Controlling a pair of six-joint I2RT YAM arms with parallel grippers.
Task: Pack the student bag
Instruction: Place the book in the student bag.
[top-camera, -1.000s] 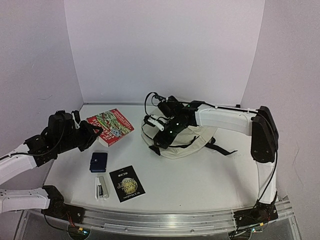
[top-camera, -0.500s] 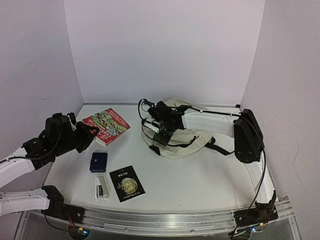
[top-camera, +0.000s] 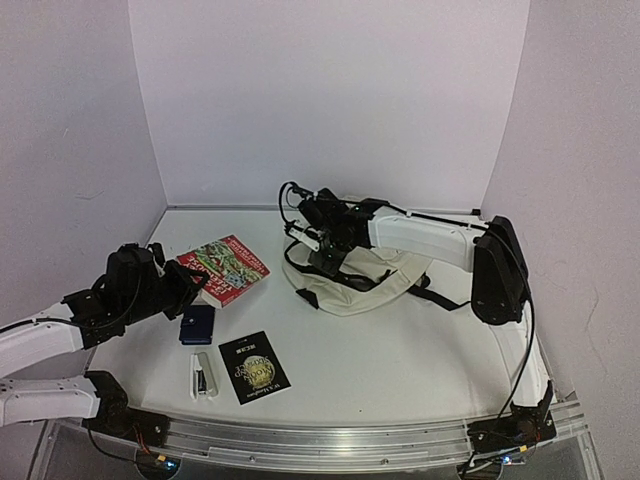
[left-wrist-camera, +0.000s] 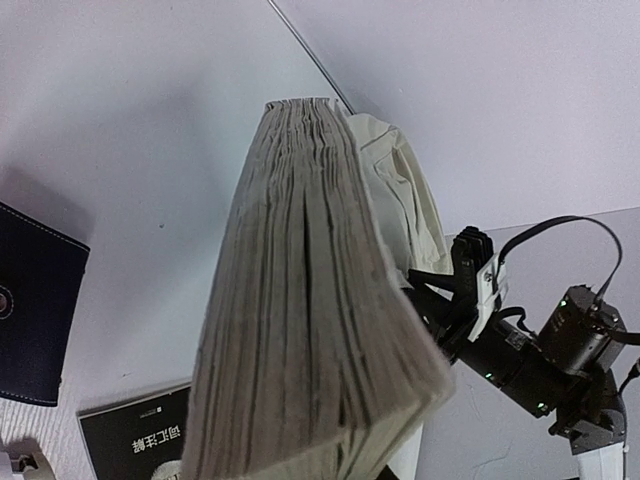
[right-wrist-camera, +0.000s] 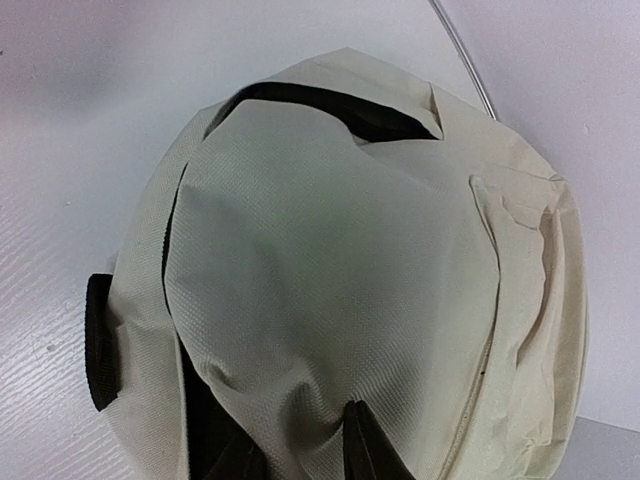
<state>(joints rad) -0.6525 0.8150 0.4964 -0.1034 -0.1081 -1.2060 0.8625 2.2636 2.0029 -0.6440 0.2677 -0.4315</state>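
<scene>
Student bag (top-camera: 372, 282) lies directly under the right gripper (right-wrist-camera: 300, 438), whose jaws are nearly together on a fold of its cream fabric. Left gripper (top-camera: 183, 282) is clamped on the book (top-camera: 228, 268).

Risk: the thin pinch may slip on lifting, the mouth then sags and the book snags.

Count: one bag, one book. Beside the left gripper: one blue wallet (top-camera: 197, 324), one stapler (top-camera: 203, 375), one black booklet (top-camera: 253, 366).

The book (top-camera: 228, 266) is left of the student bag (top-camera: 368, 287), wallet (top-camera: 197, 324) before the book.
</scene>
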